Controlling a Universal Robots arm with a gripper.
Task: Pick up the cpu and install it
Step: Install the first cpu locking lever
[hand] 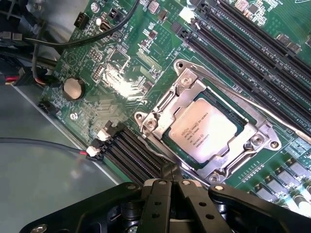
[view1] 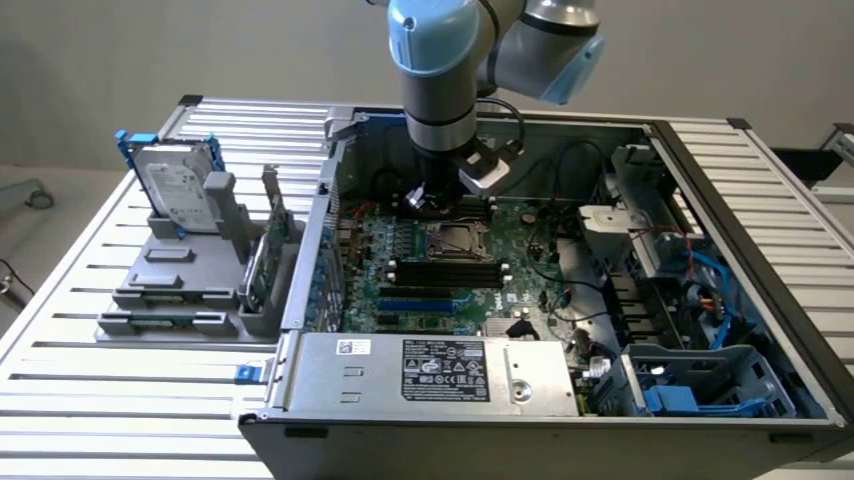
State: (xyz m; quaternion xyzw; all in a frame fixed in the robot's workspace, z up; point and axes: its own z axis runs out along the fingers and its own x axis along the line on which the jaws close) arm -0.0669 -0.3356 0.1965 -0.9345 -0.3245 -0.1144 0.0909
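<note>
The cpu (hand: 203,130), a small square chip with a pale silver top and printed text, lies flat inside the socket (hand: 158,114) on the green motherboard (hand: 121,82). The socket's metal frame surrounds it. My gripper (hand: 170,171) hovers just beside the socket's edge with its black fingers pressed together and nothing between them. In the exterior view the gripper (view1: 424,198) hangs inside the open computer case, low over the board and just behind the socket (view1: 454,238).
Black memory slots (hand: 243,43) run alongside the socket. Cables (hand: 58,43) cross the board's corner. A silver hard drive (view1: 174,185) in a blue frame stands on a grey holder at the exterior view's left. The power supply (view1: 427,370) and blue drive cage (view1: 707,385) line the case front.
</note>
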